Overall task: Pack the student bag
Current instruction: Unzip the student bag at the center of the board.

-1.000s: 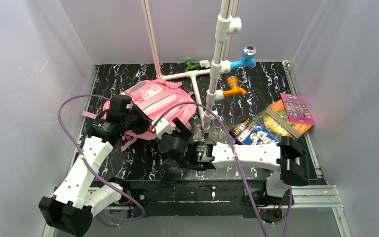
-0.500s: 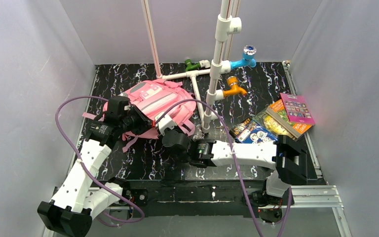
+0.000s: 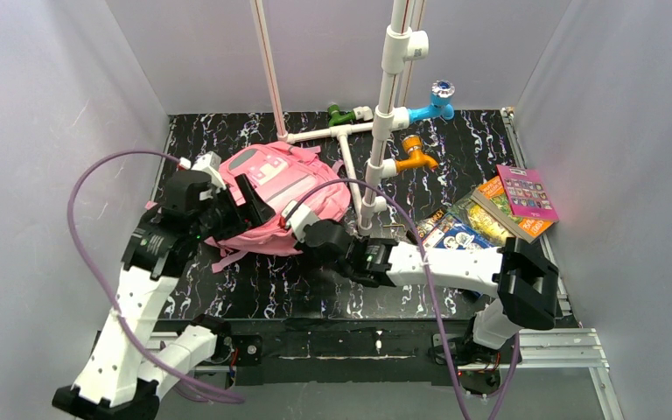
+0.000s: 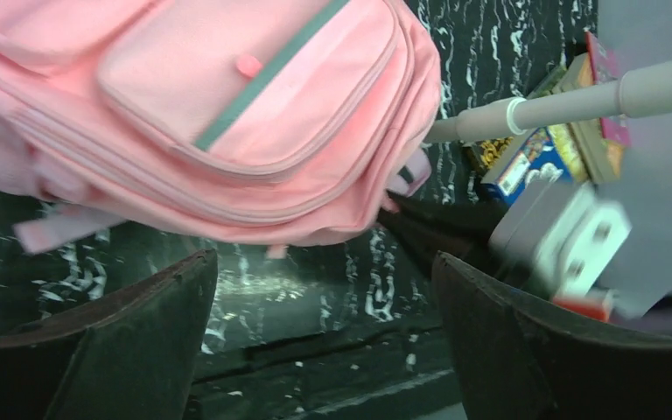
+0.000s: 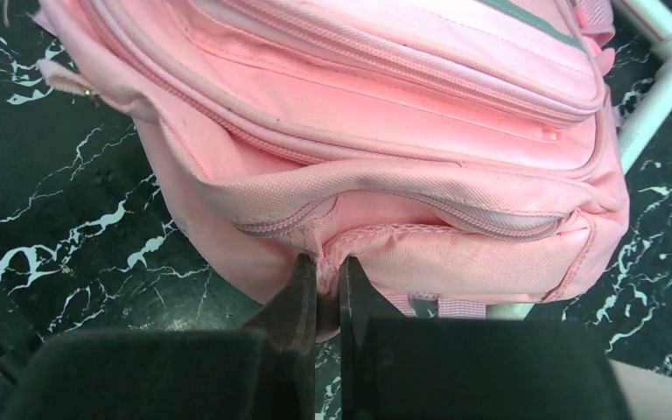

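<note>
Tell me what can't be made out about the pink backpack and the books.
- Inside of the student bag: no view shows it; fabric covers it.
- What the right gripper pinches, zip pull or fabric: right wrist view, its own fingers hide it.
- Titles of the books: top view, too small; left wrist view, a pipe crosses them.

My left arm [image 3: 140,293] and right arm [image 3: 455,261] wear white shells dotted with small holes, joined by black blocks. A purple cable [image 3: 114,154] loops from each. My fingers [image 4: 122,350] are dark, tapering wedges.
</note>
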